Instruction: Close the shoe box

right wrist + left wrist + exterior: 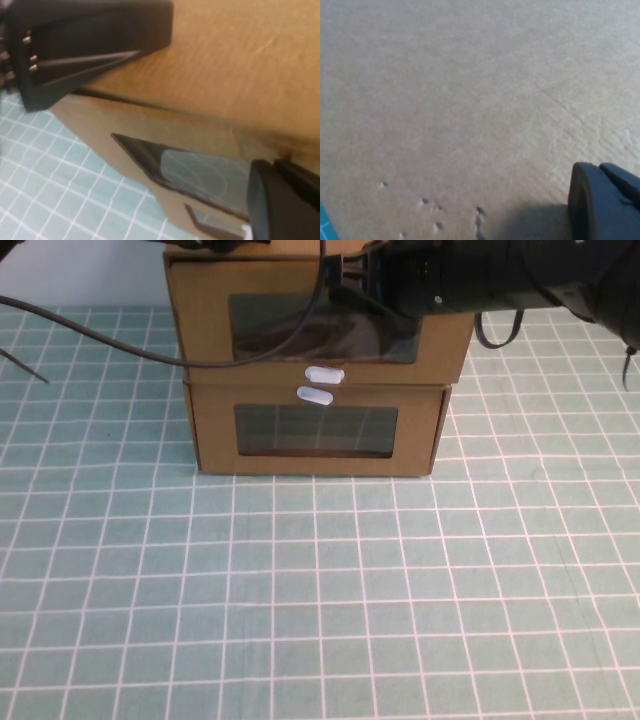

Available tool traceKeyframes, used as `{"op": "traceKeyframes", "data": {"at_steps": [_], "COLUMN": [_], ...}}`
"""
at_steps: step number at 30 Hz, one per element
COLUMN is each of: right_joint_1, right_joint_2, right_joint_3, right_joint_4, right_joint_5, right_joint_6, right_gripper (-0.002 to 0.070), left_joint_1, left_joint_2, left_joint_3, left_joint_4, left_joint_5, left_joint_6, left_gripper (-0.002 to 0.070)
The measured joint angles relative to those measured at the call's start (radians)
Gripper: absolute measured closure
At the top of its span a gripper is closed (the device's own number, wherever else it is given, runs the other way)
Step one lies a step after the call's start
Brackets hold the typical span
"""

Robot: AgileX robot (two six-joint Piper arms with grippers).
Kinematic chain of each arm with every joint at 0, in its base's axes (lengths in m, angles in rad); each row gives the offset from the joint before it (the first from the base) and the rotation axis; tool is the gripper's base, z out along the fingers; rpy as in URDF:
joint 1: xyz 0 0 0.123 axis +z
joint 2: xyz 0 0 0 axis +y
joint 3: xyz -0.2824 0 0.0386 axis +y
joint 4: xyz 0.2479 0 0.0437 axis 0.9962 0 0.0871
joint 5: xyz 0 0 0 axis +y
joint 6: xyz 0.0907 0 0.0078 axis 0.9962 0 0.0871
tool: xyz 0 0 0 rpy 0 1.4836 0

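The left gripper is parked right against plain cardboard; its state can't be told. The shoe box is stacked on a lower box mid-table, and nothing can be made out behind either window. The right gripper is closed over the shoe box's front.

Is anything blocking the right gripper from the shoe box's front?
Nothing visible: the closed right gripper is at the shoe box front's top edge. The left gripper sits close against cardboard.
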Motion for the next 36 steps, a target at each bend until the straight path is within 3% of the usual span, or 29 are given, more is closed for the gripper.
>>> {"op": "traceKeyframes", "data": {"at_steps": [8,16,25,30,36], "right_joint_1": [-0.013,-0.019,-0.019,-0.017,-0.017], "right_joint_2": [0.037,0.020,-0.216,-0.454,-0.867], "right_joint_3": [-0.018,-0.068,-0.047,0.147,0.524], "right_joint_4": [0.063,0.096,-0.153,-0.236,-0.297], "right_joint_5": [-0.016,0.206,0.432,0.459,0.429], "right_joint_6": [-0.038,-0.066,0.095,0.155,0.230], "right_gripper": [0.0688,0.0687,0.0687,0.0687,0.0687], "left_joint_1": [0.000,0.000,0.000,0.000,0.000], "left_joint_2": [-0.002,-0.037,-0.198,-0.336,-0.618], "left_joint_3": [0.000,0.002,0.002,0.117,0.514], "left_joint_4": [0.000,0.030,0.171,0.212,0.164], "left_joint_5": [0.000,0.034,0.097,0.079,-0.131], "left_joint_6": [0.000,0.000,-0.026,-0.046,-0.041], "left_gripper": [0.0680,0.0680,0.0680,0.0680,0.0680]}}
